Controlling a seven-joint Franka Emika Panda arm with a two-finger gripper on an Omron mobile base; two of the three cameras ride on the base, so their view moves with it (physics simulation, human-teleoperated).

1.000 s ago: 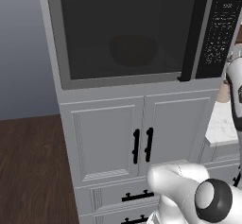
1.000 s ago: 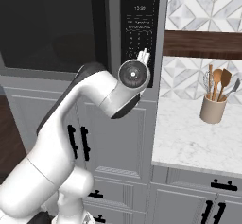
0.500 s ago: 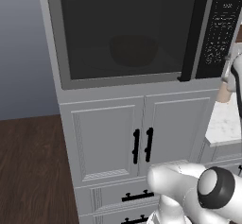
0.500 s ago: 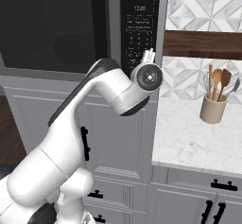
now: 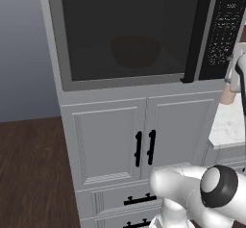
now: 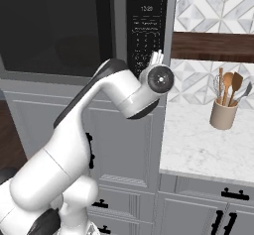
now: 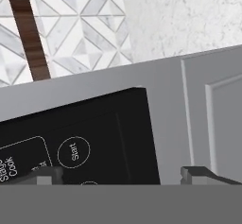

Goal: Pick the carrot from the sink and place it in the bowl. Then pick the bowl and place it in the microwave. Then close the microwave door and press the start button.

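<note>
**Door shut, bowl dim behind the glass, jaws wide at the control panel**

You can barely make out the bowl (image 5: 136, 51): it shows as a dark rounded shape behind the tinted window of the microwave door (image 5: 127, 34), sitting inside the microwave (image 5: 139, 32). Its colour is lost in the tint, and you cannot tell whether the carrot lies in it. The door sits flush with the frame, its black vertical handle bar (image 5: 194, 32) standing just beside the control panel (image 5: 223, 30).

In the right base view the arm's wrist covers the lower part of the control panel, so the buttons there are hidden. The gripper (image 7: 123, 173) is cut off at the bottom of the hand view; you see just two dark fingertips (image 7: 47, 173), set far apart with nothing between them, so the hand is open and empty. Between the tips lies the black panel with a white-ringed Start button (image 7: 73, 151), left of centre; the lettering at the left edge is clipped.

The utensil crock (image 6: 223, 114) stands on the marble counter (image 6: 208, 149) to the right, well apart from the microwave.
</note>
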